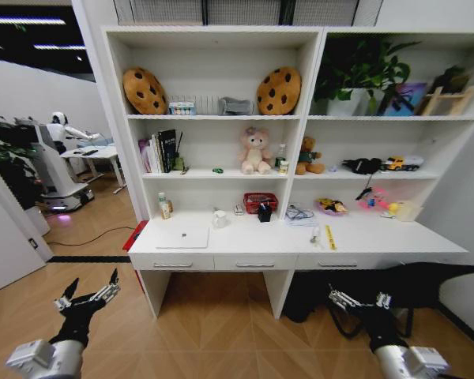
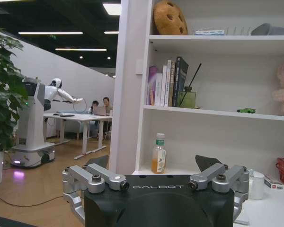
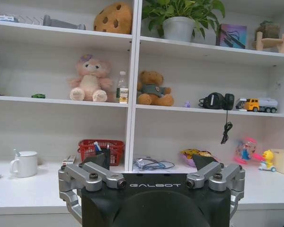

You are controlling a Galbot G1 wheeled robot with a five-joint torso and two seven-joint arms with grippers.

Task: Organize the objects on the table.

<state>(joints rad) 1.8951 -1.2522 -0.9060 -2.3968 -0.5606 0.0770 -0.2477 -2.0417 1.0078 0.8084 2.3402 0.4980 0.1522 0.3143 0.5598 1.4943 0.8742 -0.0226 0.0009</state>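
White shelving over a long white table (image 1: pixel 395 241), both arms held low over the wood floor.

The silver laptop (image 1: pixel 182 236) lies shut at the table's left of centre, a white mug (image 1: pixel 220 219) just right of it, a red basket (image 1: pixel 260 203) behind at mid-frame, and the yellow ruler (image 1: pixel 330 237) right of centre. A tiny green toy car (image 1: pixel 217 170) sits on the middle shelf. The left gripper (image 1: pixel 85 297), lower left, and the right gripper (image 1: pixel 358 301), lower right, both have their fingers spread wide and hold nothing.
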